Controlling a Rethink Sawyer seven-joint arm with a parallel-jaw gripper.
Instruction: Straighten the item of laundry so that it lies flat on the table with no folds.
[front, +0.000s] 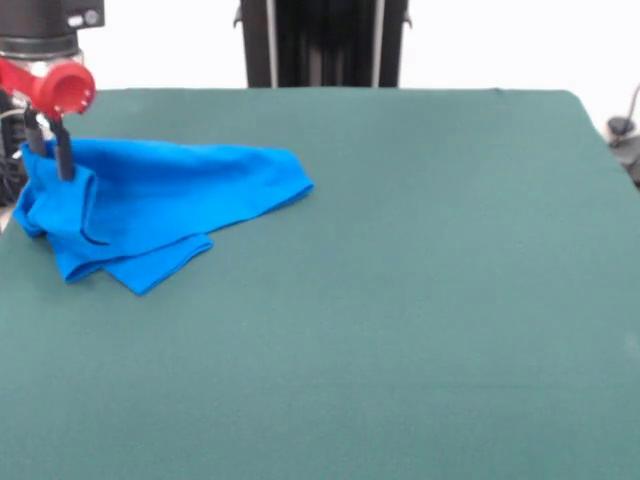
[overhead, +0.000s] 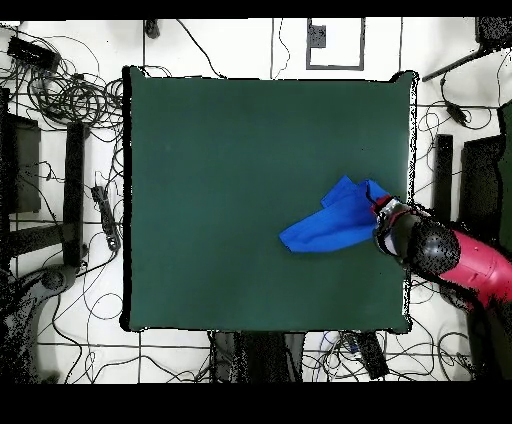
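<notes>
Front and overhead views. I see the T-shirt (front: 160, 205) lying crumpled and folded over itself near one side edge of the table (front: 400, 300), print hidden. The gripper (front: 50, 150) stands at the shirt's outer end, its two dark fingers (front: 65, 158) down in the cloth; I cannot tell whether they pinch it. Cables (overhead: 70, 95) litter the floor.

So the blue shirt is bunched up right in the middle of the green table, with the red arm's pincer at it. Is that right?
Not quite. The blue shirt lies bunched near one edge of the green table, not the middle; the overhead view shows it clearly. The pincer is indeed at it.
</notes>
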